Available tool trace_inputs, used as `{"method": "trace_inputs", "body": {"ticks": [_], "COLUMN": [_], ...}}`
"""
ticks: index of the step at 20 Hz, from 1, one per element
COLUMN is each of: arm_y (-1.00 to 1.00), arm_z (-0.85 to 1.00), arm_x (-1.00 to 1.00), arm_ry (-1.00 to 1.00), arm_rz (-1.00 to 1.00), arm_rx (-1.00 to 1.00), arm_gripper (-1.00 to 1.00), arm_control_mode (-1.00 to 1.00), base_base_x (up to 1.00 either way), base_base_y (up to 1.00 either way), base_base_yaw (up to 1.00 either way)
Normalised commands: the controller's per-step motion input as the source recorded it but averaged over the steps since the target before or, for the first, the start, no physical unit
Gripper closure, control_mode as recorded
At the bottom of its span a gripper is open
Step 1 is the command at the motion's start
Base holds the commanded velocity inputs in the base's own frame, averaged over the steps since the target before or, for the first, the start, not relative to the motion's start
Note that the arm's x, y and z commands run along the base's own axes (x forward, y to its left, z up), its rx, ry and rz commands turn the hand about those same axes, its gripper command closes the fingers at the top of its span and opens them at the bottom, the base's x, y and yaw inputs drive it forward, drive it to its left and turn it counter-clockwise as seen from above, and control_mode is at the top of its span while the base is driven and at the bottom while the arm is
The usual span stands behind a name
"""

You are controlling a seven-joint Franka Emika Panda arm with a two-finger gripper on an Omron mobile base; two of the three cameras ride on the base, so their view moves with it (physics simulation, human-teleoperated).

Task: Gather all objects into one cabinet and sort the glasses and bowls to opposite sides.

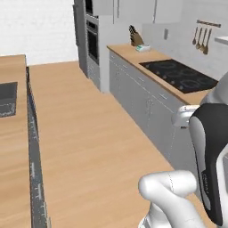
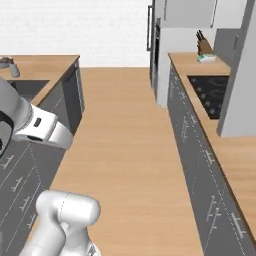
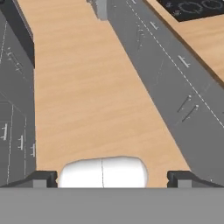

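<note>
Your gripper (image 3: 111, 178) hangs released and empty, fingertips spread wide, looking down the floor (image 3: 87, 87) between the cabinet runs. No cups, bowls or target cabinet are visible from here, so you probably need to drive first.

The tool (image 3: 112, 178) points down at a long wooden floor (image 3: 87, 87). Its two dark fingertips (image 3: 41, 178) sit far apart at the bottom, with nothing between them. Grey cupboards (image 3: 166, 74) with small handles run along the right side of the floor. On top of them is a wooden desk (image 3: 210, 39) with a black stove (image 3: 192, 8). More grey cupboard doors (image 3: 13, 122) stand on the left.
</note>
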Motion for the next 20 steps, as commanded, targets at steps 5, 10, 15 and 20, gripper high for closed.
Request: {"method": "trace_inputs", "body": {"ticks": [5,10,15,20], "arm_y": [0.00,0.00,0.00,0.00], "arm_z": [0.00,0.00,0.00,0.00], "arm_x": [0.00,0.00,0.00,0.00], "arm_ry": [0.00,0.00,0.00,0.00], "arm_rz": [0.00,0.00,0.00,0.00], "arm_rx": [0.00,0.00,0.00,0.00], "arm_gripper": [-1.00,-1.00,-1.00,-1.00], "arm_control_mode": [1.00,1.00,1.00,1.00], "base_base_x": [1.00,1.00,1.00,1.00], "base_base_y": [0.00,0.00,0.00,0.00], "base_base_yaw": [0.31,0.12,-0.03,-0.08]}}
